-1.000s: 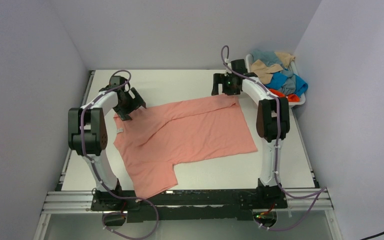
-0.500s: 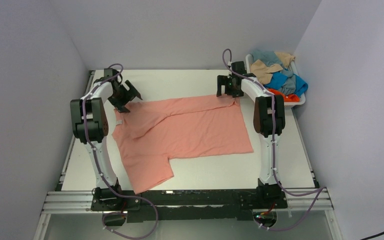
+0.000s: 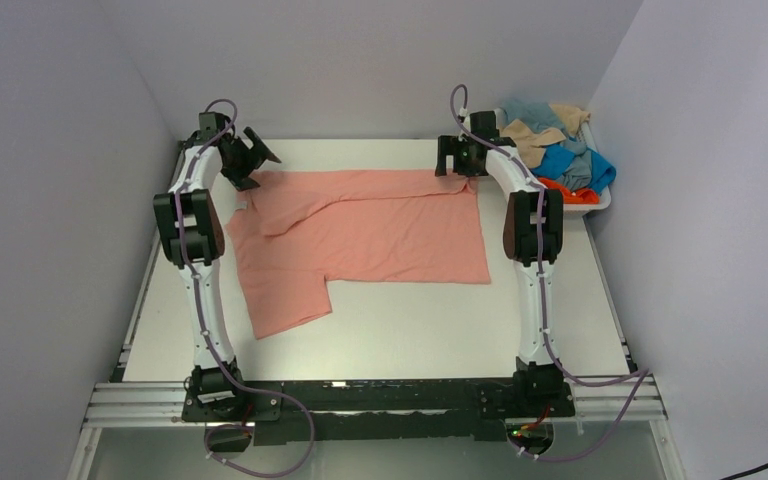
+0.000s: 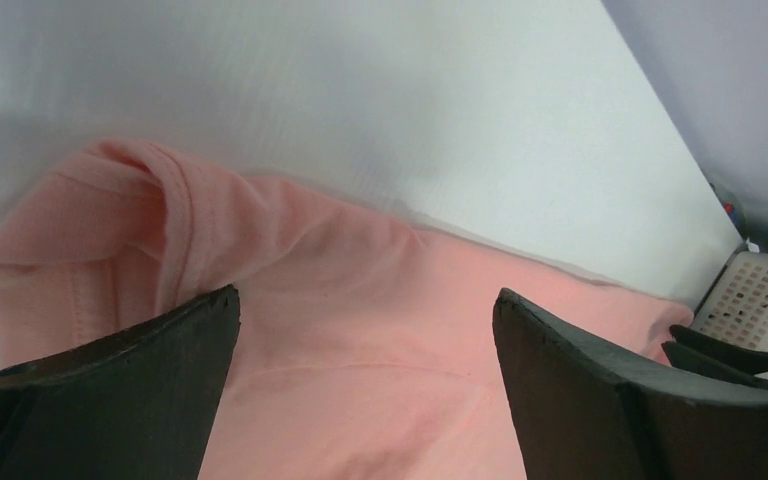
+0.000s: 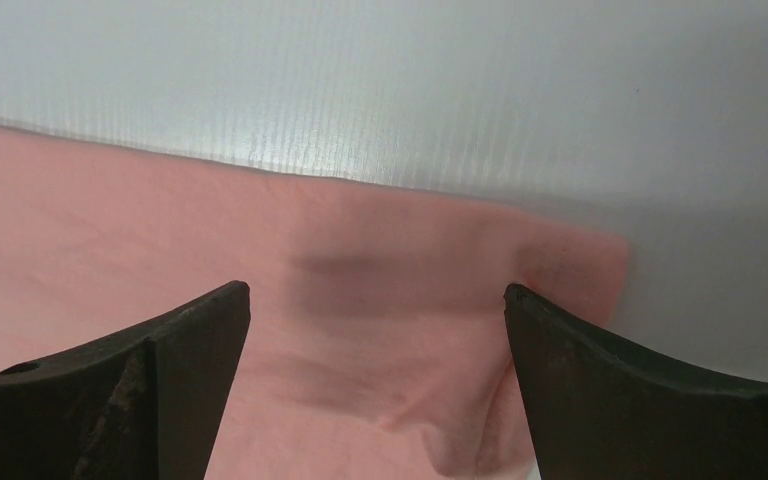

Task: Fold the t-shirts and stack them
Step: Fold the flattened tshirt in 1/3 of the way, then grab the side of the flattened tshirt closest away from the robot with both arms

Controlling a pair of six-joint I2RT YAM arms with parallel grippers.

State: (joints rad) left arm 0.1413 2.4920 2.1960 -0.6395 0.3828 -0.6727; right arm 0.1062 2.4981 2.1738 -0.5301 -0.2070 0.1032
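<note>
T-shirt point(image 3: 380, 230) salmon, lying left-right, collar left, left tool point(image 4: 365, 298), right tool point(image 5: 375, 290) gaping wide

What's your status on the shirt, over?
Left end effector open, right end effector open. Pink shirt partly folded, far side folded in, far edge under both. Basket far right, nothing blocking.

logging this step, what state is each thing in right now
salmon pink t-shirt: on the table, partly folded, far side and far sleeve folded in
left end effector: open, over the shirt's far left corner
right end effector: open, over the shirt's far right corner
other t-shirts: heaped loose, not folded
white basket: piled full, at the table's far right
</note>
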